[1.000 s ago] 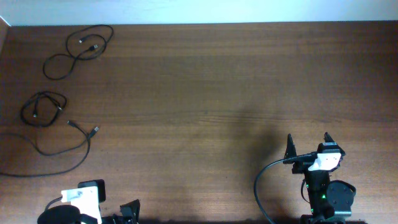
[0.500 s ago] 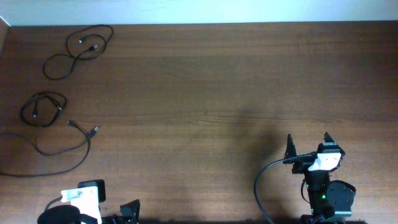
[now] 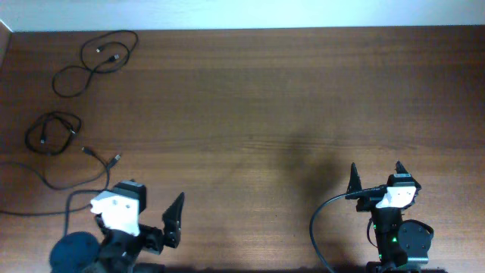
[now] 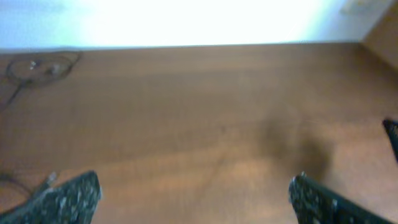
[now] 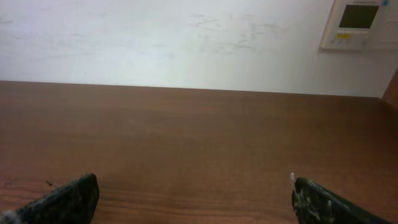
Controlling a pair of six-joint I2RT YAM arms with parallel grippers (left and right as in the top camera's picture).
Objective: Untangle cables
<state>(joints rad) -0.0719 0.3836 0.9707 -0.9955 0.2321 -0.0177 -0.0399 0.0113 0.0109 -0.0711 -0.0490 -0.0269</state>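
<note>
Cables all lie on the left side of the brown table, well apart from both arms' fingers, so nothing is being handled at this moment. Nearest the robot's edge, the left gripper has its jaws spread wide with nothing between them. Its wrist view shows only bare wood between the two dark fingers, plus a small plug end just beyond the left one. It points out over the table on the cables' side, which suits it as the arm likely to make the first reach. The right gripper sits over at the opposite side, equally wide open and empty, facing clear wood and the pale wall behind. It is far from any cord, probably parked until a second hold is needed. Closest of the cords is the long loose cord, sweeping in an open curve off the left edge with a plug turned toward the middle. Just beyond it is the small coil, wound on itself in several turns (the likeliest place for a remaining snarl, though the strands are too fine to tell). Farthest, near the back edge, lies the figure-eight loop, spread flat with its plugs inside the bend. The three groups do not touch, so much of the separating looks done.
</note>
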